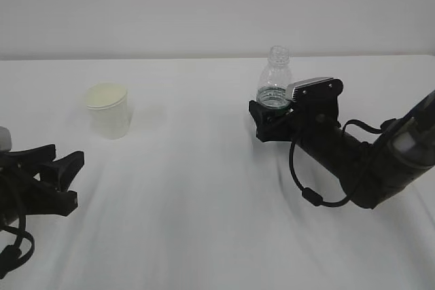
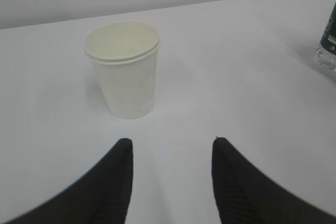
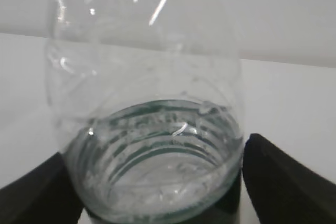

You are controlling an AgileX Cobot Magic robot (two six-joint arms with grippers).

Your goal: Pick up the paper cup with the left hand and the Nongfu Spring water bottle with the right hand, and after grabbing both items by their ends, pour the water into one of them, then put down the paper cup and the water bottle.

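Note:
The cream-white paper cup (image 1: 109, 112) stands upright on the white table, left of centre. It looks empty in the left wrist view (image 2: 126, 72). My left gripper (image 1: 71, 181) (image 2: 170, 142) is open and empty, a short way in front of the cup and not touching it. The clear Nongfu Spring water bottle (image 1: 275, 76) stands upright, capless, right of centre. My right gripper (image 1: 270, 119) is open around its lower part. The fingers flank the bottle (image 3: 147, 103) closely, with a thin gap at the right finger (image 3: 283, 177). The water is hard to make out.
A white cloth covers the table (image 1: 197, 188), and a plain white wall rises behind its far edge. The bottle's dark green label shows at the right edge of the left wrist view (image 2: 328, 40). A black cable (image 1: 306, 191) loops under the right arm.

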